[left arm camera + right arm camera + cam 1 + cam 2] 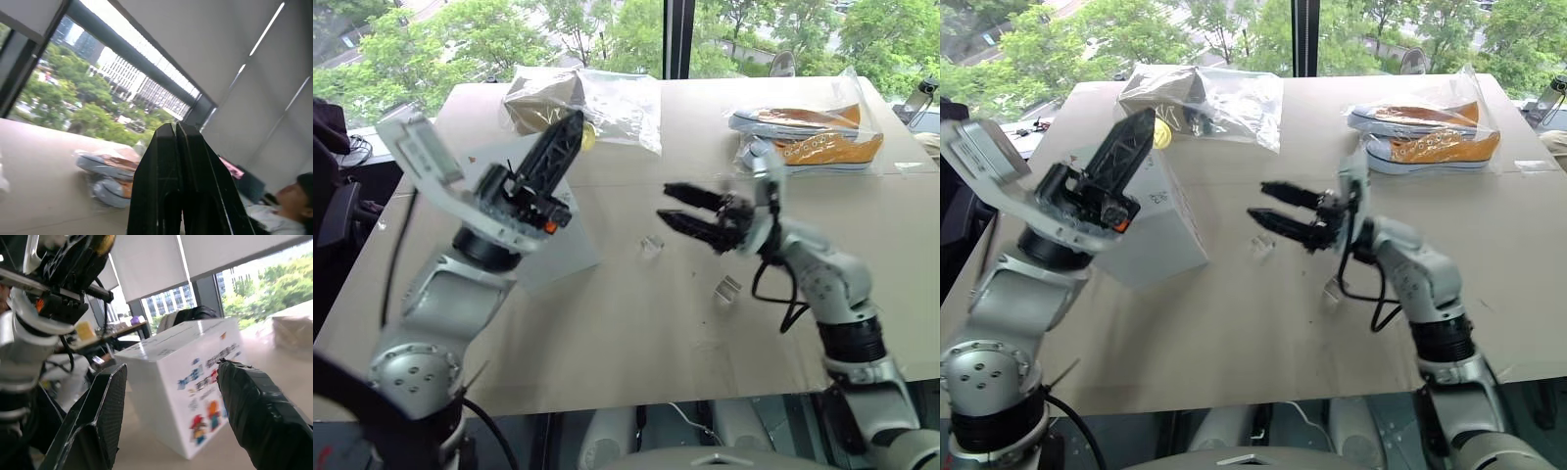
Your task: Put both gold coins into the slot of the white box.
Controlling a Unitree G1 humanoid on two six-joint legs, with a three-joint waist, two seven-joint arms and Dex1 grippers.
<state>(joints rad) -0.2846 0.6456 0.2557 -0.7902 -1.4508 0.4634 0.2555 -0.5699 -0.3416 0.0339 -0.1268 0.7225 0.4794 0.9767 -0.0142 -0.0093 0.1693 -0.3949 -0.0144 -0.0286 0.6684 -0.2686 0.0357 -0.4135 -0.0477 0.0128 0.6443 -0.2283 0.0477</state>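
On the left side of the pale tabletop (1234,343), your left gripper (1136,132) is hanging raised above the surface with its two black fingers pressed together; a gold coin is pinched between them at the tips. Just behind and below it, the white cube-shaped cardboard box (1160,230) is sitting on the table, with printed colour graphics showing on one face in the right wrist view. Its slot and the other gold coin are not making themselves out anywhere in these views.

Toward the middle, your right gripper (1268,204) is pointing left at the box with its black fingers (100,411) standing apart and nothing between them. Two small clear plastic holders are lying on the table near it: one (652,245) just below the fingertips, the other (727,290) nearer, under the wrist.

At the far edge, a crumpled clear plastic bag holding a brown item (1200,98) is lying left of centre, and a bagged pair of orange-and-white sneakers (1425,137) is resting at far right.
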